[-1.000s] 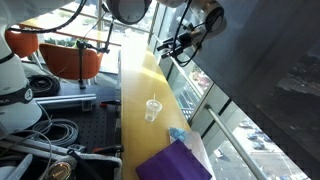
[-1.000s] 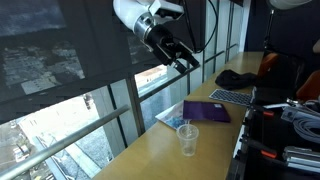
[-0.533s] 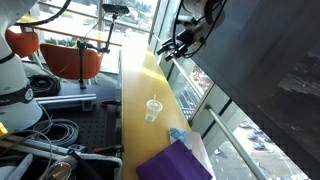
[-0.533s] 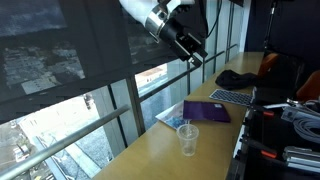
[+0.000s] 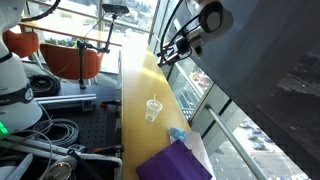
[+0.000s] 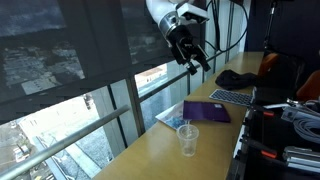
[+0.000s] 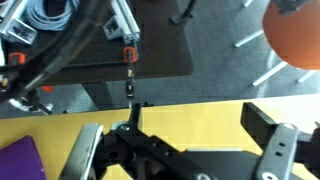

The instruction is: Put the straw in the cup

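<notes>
Hovering high beside the window glass, the gripper (image 6: 197, 62) shows its fingers (image 7: 85, 152) spread wide apart in the wrist view (the straw is not between them). Well below it the cup (image 6: 188, 139) stands upright on the yellow table (image 5: 135, 85), with a purple pad (image 6: 205, 111) near the cup.

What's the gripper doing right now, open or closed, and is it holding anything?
Gripper: open, holding nothing, up in the air away from the cup.
</notes>
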You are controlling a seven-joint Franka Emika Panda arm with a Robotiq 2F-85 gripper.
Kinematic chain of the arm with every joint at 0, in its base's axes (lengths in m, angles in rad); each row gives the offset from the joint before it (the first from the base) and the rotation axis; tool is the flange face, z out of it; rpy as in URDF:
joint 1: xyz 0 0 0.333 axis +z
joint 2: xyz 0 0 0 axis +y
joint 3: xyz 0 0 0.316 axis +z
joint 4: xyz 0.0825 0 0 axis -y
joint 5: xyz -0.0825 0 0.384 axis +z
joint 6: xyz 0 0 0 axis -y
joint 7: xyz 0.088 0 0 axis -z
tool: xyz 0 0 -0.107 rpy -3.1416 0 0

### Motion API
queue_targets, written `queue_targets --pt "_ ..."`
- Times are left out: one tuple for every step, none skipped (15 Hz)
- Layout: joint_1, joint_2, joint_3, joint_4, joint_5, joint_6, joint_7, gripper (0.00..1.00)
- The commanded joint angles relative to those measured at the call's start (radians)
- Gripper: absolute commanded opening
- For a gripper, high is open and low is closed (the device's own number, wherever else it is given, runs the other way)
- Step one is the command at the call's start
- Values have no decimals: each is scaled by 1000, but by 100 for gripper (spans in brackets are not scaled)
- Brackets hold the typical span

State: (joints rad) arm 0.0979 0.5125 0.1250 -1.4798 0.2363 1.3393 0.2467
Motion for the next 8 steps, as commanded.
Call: queue_targets --pt "48 -157 -36 -245 -171 77 -80 100" --pt "53 -184 -37 -299 -222 96 -91 100" --pt "61 -213 -33 -357 -275 115 -96 100" --pt "68 -241 -28 -413 -322 133 -96 100" --pt "61 -269 -41 -469 -245 157 65 100" --pt "68 -299 -39 -530 -254 176 113 100" --pt "72 -332 -37 -590 -250 193 175 100" --pt "78 -353 -33 -624 -242 193 239 100"
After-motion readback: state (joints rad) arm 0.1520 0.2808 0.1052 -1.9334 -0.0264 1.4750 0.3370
